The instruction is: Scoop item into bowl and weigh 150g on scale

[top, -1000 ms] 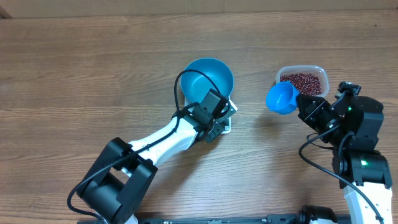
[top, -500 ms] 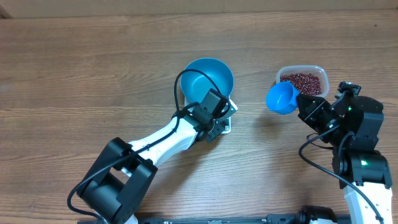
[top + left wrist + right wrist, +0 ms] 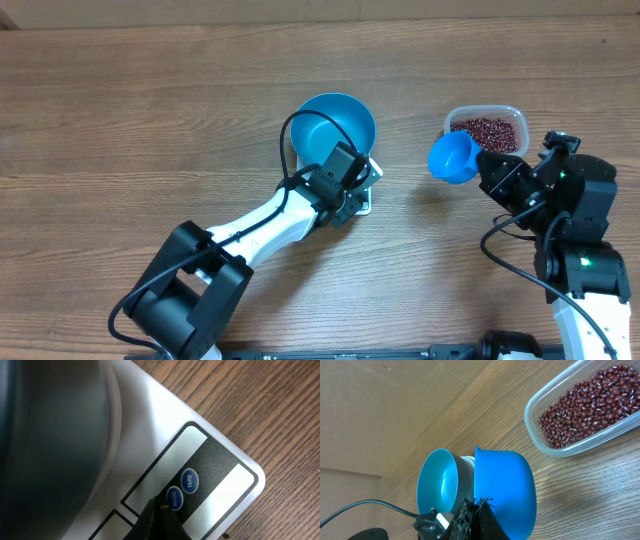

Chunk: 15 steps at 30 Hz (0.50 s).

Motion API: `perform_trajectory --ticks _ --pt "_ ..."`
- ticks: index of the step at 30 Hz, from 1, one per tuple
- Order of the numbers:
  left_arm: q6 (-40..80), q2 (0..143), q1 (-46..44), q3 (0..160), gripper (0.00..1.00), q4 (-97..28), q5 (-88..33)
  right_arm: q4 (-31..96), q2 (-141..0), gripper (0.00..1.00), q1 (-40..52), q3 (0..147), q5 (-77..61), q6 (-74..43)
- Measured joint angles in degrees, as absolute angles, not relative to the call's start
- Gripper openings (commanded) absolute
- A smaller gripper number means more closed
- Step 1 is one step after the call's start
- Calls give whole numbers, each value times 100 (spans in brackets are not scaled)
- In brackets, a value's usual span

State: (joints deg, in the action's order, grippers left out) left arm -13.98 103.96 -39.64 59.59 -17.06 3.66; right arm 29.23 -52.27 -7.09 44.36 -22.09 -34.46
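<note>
The closed left tool (image 3: 160,508) sits at the MODE button (image 3: 174,498) on the scale (image 3: 150,415).

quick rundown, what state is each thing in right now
bowl: empty, sitting on the scale
scale: carrying the bowl
scoop: empty, held beside the tub
tub: open, no lid
beans: all in the tub
left gripper: shut, tip at the scale's mode button
right gripper: shut on the scoop

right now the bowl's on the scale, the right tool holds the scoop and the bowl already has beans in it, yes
No: the bowl is empty, as the overhead view shows. The beans are in the clear tub. The bowl is on the scale and the right tool does hold the scoop.
</note>
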Motion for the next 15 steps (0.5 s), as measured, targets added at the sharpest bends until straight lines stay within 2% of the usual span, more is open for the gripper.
perform_trajectory --ticks 15 --pt "-1398 10492 -3959 5959 4 -1625 366 2921 -5229 4 -709 4436 -2209 -3448"
